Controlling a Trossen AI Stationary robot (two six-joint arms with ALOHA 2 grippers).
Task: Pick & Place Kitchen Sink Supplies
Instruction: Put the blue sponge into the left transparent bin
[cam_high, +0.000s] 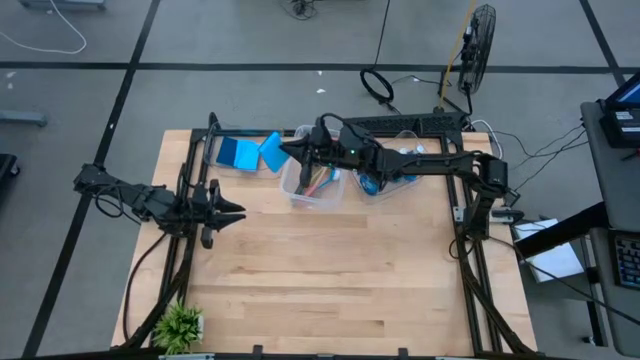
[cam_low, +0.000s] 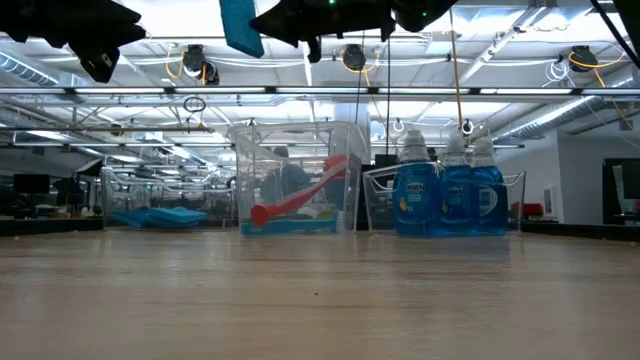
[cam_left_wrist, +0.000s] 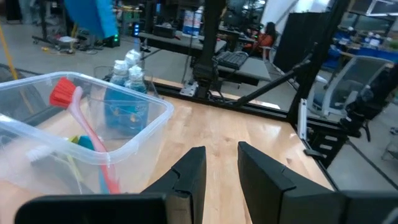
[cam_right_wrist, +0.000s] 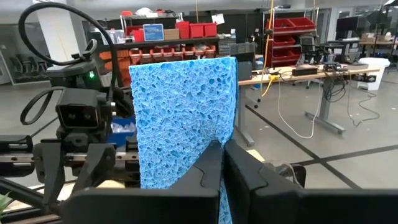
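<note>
My right gripper (cam_right_wrist: 222, 146) reaches from the table's right, high above the far edge, shut on a flat blue sponge (cam_right_wrist: 186, 106). In the high view the sponge (cam_high: 272, 150) hangs between the left clear bin (cam_high: 212, 150) and the middle bin (cam_high: 300, 190). Two more blue sponges (cam_low: 165, 215) lie flat in the left bin. A red-headed brush (cam_low: 300, 200) leans inside the middle bin. Bottles of blue liquid (cam_low: 450, 195) stand in the right bin. My left gripper (cam_left_wrist: 221, 152) waits open at the table's left side, level, with nothing between its fingers. My right gripper pinches the sponge between its two fingers (cam_right_wrist: 208, 168), on the two broad faces near one long edge (cam_right_wrist: 214, 134). The fingers come level from the table's right. The sponge stands on edge, most of it past the fingertips, lifted clear of table and bins.
Three clear bins stand in a row along the far edge. A small green plant (cam_high: 180, 325) sits at the near left corner. Black frame rails (cam_high: 470, 250) run along both sides. The broad wooden top (cam_high: 330, 270) lies bare nearer to me.
</note>
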